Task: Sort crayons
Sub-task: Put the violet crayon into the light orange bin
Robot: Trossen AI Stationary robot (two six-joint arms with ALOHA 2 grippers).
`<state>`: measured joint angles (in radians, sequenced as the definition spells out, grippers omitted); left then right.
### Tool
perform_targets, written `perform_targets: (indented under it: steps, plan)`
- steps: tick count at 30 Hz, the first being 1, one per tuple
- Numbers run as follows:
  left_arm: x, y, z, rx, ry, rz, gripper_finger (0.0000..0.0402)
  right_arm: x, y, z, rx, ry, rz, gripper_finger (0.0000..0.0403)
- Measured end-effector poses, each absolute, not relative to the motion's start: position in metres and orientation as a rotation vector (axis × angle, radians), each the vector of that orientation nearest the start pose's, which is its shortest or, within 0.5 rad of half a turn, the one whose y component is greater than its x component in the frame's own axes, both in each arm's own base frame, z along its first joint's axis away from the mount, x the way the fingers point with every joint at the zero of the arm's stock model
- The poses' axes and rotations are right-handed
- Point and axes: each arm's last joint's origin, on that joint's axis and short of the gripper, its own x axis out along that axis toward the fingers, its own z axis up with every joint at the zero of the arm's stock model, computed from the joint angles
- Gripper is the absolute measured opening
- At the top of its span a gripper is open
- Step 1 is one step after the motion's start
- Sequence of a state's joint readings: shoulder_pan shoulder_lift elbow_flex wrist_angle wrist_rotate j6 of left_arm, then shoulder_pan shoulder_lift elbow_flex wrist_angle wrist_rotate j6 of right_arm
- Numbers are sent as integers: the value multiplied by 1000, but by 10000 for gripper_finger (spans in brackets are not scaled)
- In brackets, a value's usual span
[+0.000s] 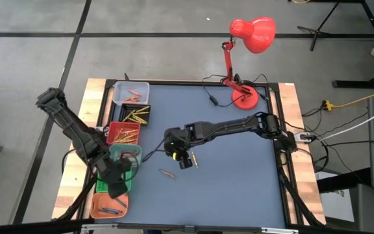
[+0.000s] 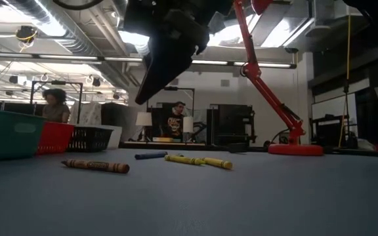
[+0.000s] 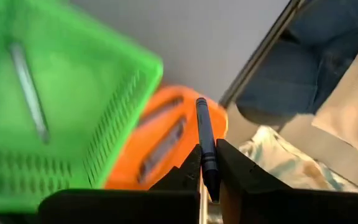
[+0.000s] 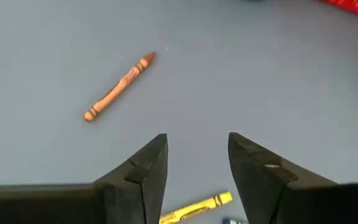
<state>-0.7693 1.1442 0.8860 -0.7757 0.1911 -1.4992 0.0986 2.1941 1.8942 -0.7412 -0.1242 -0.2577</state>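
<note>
My left gripper (image 3: 207, 177) pinched shut on dark blue crayon (image 3: 205, 140), lower left of high view, over orange bin (image 1: 102, 207) beside green bin (image 1: 115, 172). My right gripper (image 4: 197, 165) part open, holding nothing, hovering mid-frame above counter (image 1: 239, 175). Yellow crayon (image 4: 197, 208) just beneath its fingers; orange-brown crayon (image 4: 118, 87) loose on counter, left of it in high view. Low view: brown, blue, yellow crayons lying apart on counter. More crayons in red bin (image 1: 123, 134), black bin (image 1: 135, 116), grey bin (image 1: 131, 92) at upper left. Red lamp (image 1: 249, 39) top right.
</note>
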Motion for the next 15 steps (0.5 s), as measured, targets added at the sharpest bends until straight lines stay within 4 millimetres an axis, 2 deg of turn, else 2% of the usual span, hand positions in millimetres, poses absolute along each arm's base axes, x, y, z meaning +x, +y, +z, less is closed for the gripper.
perform_targets:
  steps: [9,15]
  plan:
    - [119,-176,257,-1152,1535,237,12,472,50,219,-180,1021,313,168]
    - [107,-183,257,-1185,1566,284,35,472,50,219,-180,1022,313,168]
